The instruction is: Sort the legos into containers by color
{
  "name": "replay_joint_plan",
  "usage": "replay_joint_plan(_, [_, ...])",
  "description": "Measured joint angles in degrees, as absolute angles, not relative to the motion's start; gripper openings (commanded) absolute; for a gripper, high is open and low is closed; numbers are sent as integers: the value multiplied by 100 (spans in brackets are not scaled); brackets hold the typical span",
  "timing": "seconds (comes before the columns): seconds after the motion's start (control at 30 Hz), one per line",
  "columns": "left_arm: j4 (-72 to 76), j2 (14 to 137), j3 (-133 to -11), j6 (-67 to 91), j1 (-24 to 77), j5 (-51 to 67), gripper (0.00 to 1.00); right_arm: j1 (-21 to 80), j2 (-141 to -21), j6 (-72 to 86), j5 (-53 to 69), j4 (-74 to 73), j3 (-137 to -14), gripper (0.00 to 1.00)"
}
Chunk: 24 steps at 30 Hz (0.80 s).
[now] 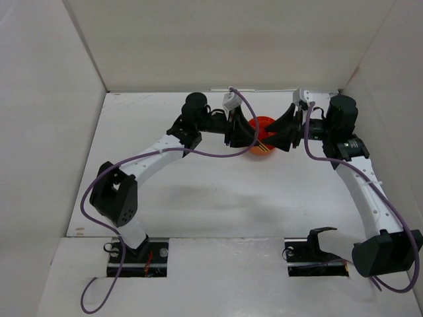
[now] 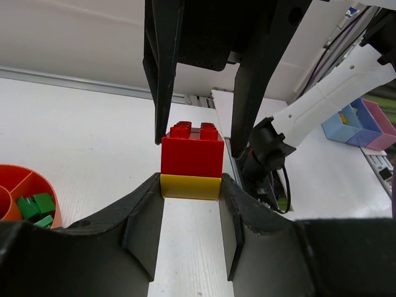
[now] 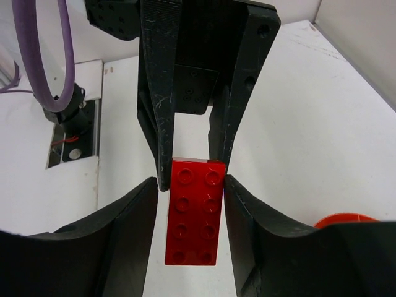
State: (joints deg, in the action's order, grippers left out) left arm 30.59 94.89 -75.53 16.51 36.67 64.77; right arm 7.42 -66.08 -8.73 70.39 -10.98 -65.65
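Top external, table: a white table (image 1: 231, 198) with white walls on three sides; the two arms are bolted at its near edge.
Left arm: the left arm (image 1: 152, 158) bends inward from the near left toward the far middle, and a purple cable (image 1: 218, 155) loops along it.
Right arm: the right arm (image 1: 360, 185) rises along the right side and turns inward to face the other.
Orange bowl: the orange bowl (image 1: 263, 135) sits on the far middle of the table, between the two wrists. The left wrist view shows its dividers (image 2: 18, 176) at lower left, and the right wrist view shows only a piece of rim (image 3: 346, 219).
Left gripper: the left gripper (image 2: 190, 185) has its jaws narrowed onto the yellow brick, with a pad pressed against each side.
Right gripper: the right gripper (image 3: 190, 185) flanks the red brick very closely from the opposite side; I cannot tell whether it presses or only brackets the brick.
Red brick: the red brick (image 2: 192, 151) is a two-by-four, studs toward the right gripper, joined flush to the yellow one and held off the table.
Yellow brick: the yellow brick (image 2: 190, 187) is directly against the red.
Green bricks: several green bricks (image 2: 37, 207) lie together in one outer compartment of the bowl.
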Motion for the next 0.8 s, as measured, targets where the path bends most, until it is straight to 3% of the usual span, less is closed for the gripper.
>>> replay_joint_plan(0.27, [3057, 9489, -7553, 1660, 3664, 6423, 0, 742, -6744, -788, 7098, -1068, -6595, 50])
replay_joint_plan(0.6, [3063, 9489, -7553, 1621, 3660, 6399, 0, 722, -6877, -644, 7041, -1048, -6702, 0])
replay_joint_plan(0.8, [3111, 9489, -7546, 1629, 3636, 6348, 0, 676, -6827, -572, 6836, -1079, -6713, 0])
